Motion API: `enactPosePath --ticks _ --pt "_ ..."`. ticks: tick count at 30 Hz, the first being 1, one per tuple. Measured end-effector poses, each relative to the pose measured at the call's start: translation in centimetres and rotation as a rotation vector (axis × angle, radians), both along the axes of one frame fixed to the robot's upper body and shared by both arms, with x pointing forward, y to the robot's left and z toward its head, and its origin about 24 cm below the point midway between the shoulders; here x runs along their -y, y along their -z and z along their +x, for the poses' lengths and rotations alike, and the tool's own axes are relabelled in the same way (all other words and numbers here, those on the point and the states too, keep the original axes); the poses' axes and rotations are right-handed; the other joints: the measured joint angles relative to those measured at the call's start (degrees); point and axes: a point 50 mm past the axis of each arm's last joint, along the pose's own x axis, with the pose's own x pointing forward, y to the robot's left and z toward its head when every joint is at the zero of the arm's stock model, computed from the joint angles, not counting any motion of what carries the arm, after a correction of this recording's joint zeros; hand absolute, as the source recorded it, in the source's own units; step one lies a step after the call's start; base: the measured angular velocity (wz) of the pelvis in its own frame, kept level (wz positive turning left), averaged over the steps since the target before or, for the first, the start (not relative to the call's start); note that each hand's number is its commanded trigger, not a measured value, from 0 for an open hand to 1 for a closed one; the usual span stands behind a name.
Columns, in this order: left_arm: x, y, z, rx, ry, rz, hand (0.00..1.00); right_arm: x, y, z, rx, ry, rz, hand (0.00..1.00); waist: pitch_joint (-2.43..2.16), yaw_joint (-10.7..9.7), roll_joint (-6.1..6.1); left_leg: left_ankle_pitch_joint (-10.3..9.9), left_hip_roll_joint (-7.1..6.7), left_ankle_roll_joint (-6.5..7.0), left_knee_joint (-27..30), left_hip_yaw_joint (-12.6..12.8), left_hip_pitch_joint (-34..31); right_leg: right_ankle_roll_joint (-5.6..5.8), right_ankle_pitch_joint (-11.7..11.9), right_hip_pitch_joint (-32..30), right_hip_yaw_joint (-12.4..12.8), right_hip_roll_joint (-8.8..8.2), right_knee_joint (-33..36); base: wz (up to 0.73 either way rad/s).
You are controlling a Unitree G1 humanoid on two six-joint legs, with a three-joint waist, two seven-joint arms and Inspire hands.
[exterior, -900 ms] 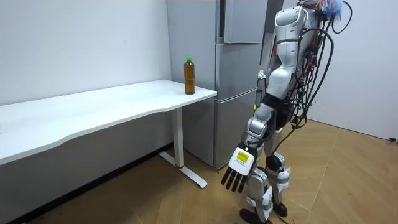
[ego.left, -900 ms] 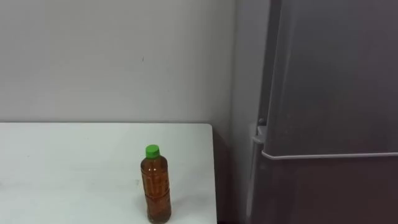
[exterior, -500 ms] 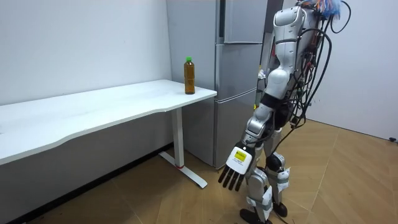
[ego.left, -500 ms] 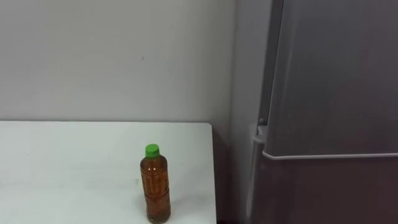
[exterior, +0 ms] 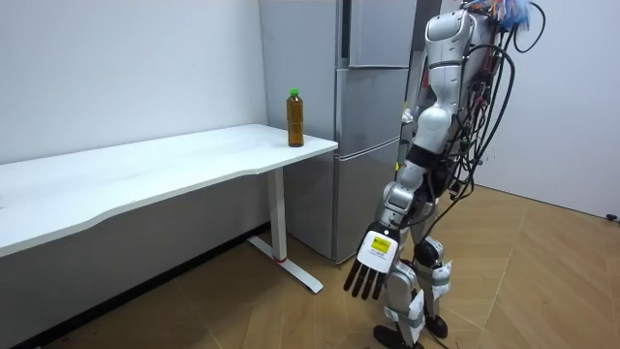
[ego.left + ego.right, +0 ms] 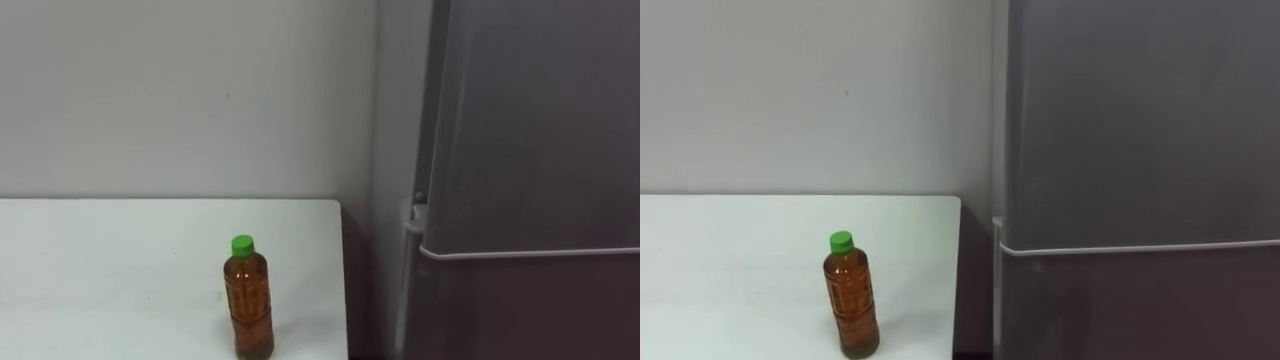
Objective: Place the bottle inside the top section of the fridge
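Observation:
An amber bottle (image 6: 248,298) with a green cap stands upright near the right end of the white table (image 6: 100,260), close to its front edge. In the room view the bottle (image 5: 294,117) is at the table corner beside the grey fridge (image 5: 373,34). The fridge's upper door (image 6: 540,120) is closed, with the seam to the lower door just below it. I stand on the wood floor about a step back from the fridge. My left hand (image 5: 371,264) hangs at my side with straight fingers pointing down, holding nothing.
A plain grey wall runs behind the table. A narrow dark gap separates the table's right edge from the fridge side (image 6: 400,200). The table (image 5: 145,170) stretches far towards the room view's left. Open wood floor (image 5: 542,281) lies around me.
My hanging left hand swayed slightly back and forth. The bottle, table and fridge door stay as they were.

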Motion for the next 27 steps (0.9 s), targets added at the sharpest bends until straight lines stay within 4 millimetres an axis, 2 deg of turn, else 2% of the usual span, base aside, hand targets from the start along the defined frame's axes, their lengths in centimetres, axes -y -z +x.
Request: enactPosePath --ticks 5,11,15,19,27 --pt "-1.6 -1.5 3.3 0.168 -0.032 0.085 0.00 0.5 -0.1 -0.1 0.000 -0.011 -0.023 0.00 -0.08 -0.1 0.52 0.0 0.00 0.01 -0.1 -0.1 0.1 -0.01 0.0 0.1 0.0 0.33 0.1 0.00" --pt "-3.0 -4.6 7.6 0.413 -0.089 0.184 0.00 0.9 -0.3 0.0 0.016 -0.010 -0.062 0.00 0.08 0.0 1.41 0.0 0.20 -0.08 -0.1 -0.1 0.1 -0.07 0.1 -0.2 0.3 0.52 0.6 0.00" --pt "-3.9 -8.0 10.7 0.607 -0.104 0.288 0.00 1.0 -0.4 0.2 0.040 -0.030 -0.079 0.00 0.16 0.0 1.75 0.0 0.22 -0.08 -0.1 -0.1 -0.2 -0.07 0.1 -0.7 0.2 0.48 1.2 0.00" --pt "-4.2 -11.8 13.5 0.785 -0.080 0.372 0.00 0.9 -0.4 -0.3 0.032 -0.028 -0.079 0.00 0.18 0.0 1.75 0.0 0.14 -0.07 -0.1 -0.1 0.1 -0.07 0.1 -0.4 1.6 0.57 1.2 0.00" --pt "-3.5 -18.9 16.9 1.094 -0.011 0.485 0.00 0.9 -0.5 0.0 0.054 -0.029 -0.085 0.00 0.21 0.0 1.79 -0.1 0.12 -0.06 -0.1 -0.1 -0.4 -0.07 0.1 -1.0 2.3 0.62 1.3 0.00"
